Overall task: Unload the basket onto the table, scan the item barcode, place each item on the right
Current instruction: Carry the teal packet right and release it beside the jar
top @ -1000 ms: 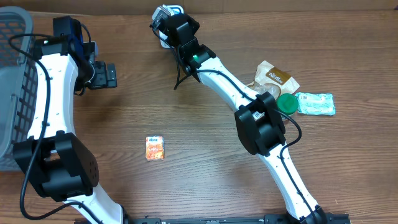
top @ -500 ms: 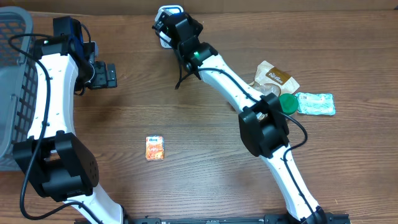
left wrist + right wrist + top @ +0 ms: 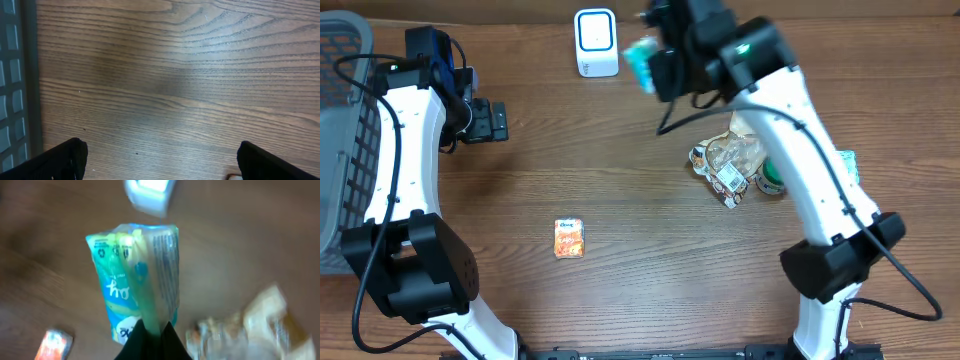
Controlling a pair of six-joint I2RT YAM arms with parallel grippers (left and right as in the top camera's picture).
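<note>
1. Pinching the teal pouch (image 3: 135, 285) by one edge, the right claw (image 3: 152, 335) is pressed together on it and holds it in the air, clear of the table (image 3: 620, 210).
2. The pick-up is therefore done. In the overhead view the pouch sits just beside the white scanner (image 3: 596, 42), to that unit's right, near it but not touching.
3. Whether the barcode has been read cannot be told. No light or signal shows on the scanner, and the right wrist view is too blurred to make out the fine print on the pouch. One side carries a pale panel of fine text, which may be the code side.
4. My judgement is that the task is around its middle, with the item moving away from the scanner and the reading itself unconfirmed.
5. The left claw (image 3: 503, 121) is spread wide and holds nothing. It is over bare wood near the grey basket (image 3: 342, 120) and takes no part in the scan.
6. Other goods lie unhandled:
   - A small orange packet (image 3: 570, 238) lies alone mid-table.
   - A heap of wrappers (image 3: 732, 165) sits with a green lid (image 3: 775, 178) under the right arm.
7. If those also need scanning, most of the work probably remains. For this pouch, what is left is a confirmed read and setting it down somewhere.
</note>
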